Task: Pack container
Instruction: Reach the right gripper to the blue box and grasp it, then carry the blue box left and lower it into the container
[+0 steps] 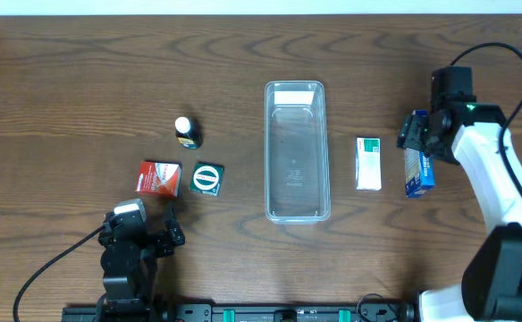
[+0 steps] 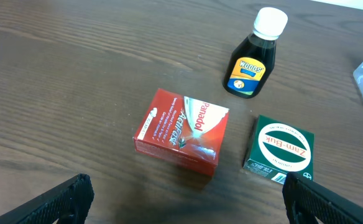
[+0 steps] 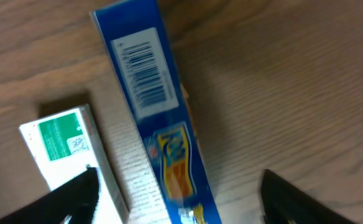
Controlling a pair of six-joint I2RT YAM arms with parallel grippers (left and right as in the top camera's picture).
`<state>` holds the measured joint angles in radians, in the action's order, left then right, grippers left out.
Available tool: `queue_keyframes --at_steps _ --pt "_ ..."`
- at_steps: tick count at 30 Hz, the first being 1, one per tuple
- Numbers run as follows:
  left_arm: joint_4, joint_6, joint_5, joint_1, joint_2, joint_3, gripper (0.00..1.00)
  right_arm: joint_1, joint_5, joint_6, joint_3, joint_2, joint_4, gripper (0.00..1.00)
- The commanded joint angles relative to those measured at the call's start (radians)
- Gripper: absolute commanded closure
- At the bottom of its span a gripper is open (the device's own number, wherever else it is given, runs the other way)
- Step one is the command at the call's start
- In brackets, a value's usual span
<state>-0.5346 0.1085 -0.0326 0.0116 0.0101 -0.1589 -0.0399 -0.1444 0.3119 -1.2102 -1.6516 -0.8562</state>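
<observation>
Overhead, the left hand [image 1: 143, 234] hovers close to the tabletop's [image 1: 64, 80] near edge, left of centre, fingers spread wide and holding nothing. Just beyond it lie a red box [image 1: 158, 178] and a green box [image 1: 207, 179], with a dark bottle [image 1: 187, 131] farther on. The container [image 1: 297, 179] sits empty at the tabletop's middle, its length running near to far. It looks light, stiff, thin-walled and slick, likely to skid if nudged; a pinch over one long rim would probably hold best. Toward the right edge lies a white-and-green box [image 1: 368, 163], and the right hand [image 1: 417, 139] straddles a blue box [image 1: 419, 174], fingers apart.
</observation>
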Motion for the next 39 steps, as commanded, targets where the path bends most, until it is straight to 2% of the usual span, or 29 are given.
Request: queue_keyframes --at_steps 1,3,5,11,17,23,28,33,39 --pt "-0.001 0.009 -0.002 0.005 -0.006 0.014 0.02 0.002 -0.024 0.018 -0.017 -0.042 0.005 0.35" --pt "-0.001 0.009 -0.002 0.005 -0.006 0.014 0.02 -0.002 -0.024 0.033 -0.017 -0.062 0.004 0.50" --pt "-0.001 0.009 -0.002 0.005 -0.006 0.014 0.02 -0.002 -0.024 0.060 -0.017 -0.068 0.006 0.60" --pt "-0.001 0.009 -0.002 0.005 -0.006 0.014 0.02 -0.002 -0.024 0.062 -0.019 -0.029 0.021 0.75" --pt "-0.001 0.009 -0.002 0.005 -0.006 0.014 0.02 0.006 -0.018 0.061 -0.031 0.087 0.010 0.76" --pt "-0.001 0.009 -0.002 0.005 -0.006 0.014 0.02 0.069 0.106 0.055 -0.063 0.288 0.006 0.93" --pt "-0.001 0.009 -0.002 0.005 -0.006 0.014 0.02 0.187 0.285 0.059 -0.064 0.395 0.086 0.99" --pt "-0.001 0.009 -0.002 0.005 -0.006 0.014 0.02 0.344 0.306 0.115 -0.064 0.389 0.187 0.99" --pt "-0.001 0.009 -0.002 0.005 -0.006 0.014 0.02 0.483 0.262 0.203 -0.064 0.278 0.309 0.99"
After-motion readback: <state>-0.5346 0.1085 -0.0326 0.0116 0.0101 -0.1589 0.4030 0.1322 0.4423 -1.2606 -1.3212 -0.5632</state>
